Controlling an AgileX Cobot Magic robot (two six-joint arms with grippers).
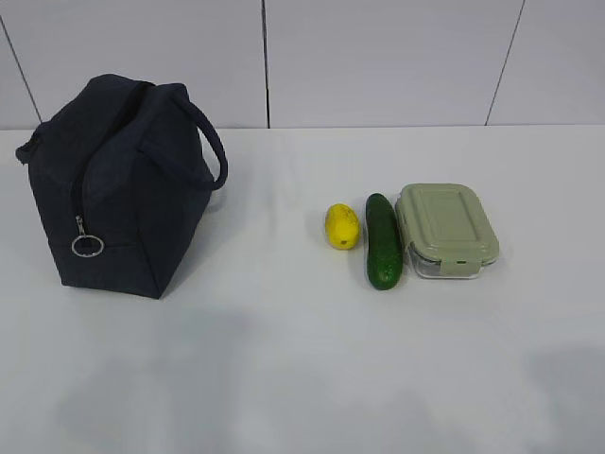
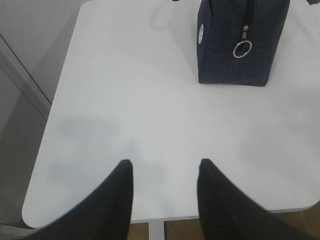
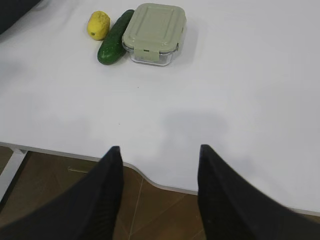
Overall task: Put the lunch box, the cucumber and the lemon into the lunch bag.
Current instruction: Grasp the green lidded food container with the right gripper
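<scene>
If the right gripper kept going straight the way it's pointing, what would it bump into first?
Probably the bare table. The open right gripper points down at a slant over the table's near edge. The lunch box lies farther ahead, slightly left, so the gripper would likely meet the tabletop first, though depth is hard to judge.

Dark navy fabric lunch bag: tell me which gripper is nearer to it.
Left. The left gripper faces the dark navy fabric lunch bag across bare table; the right gripper faces the lemon, cucumber and lunch box instead.
</scene>
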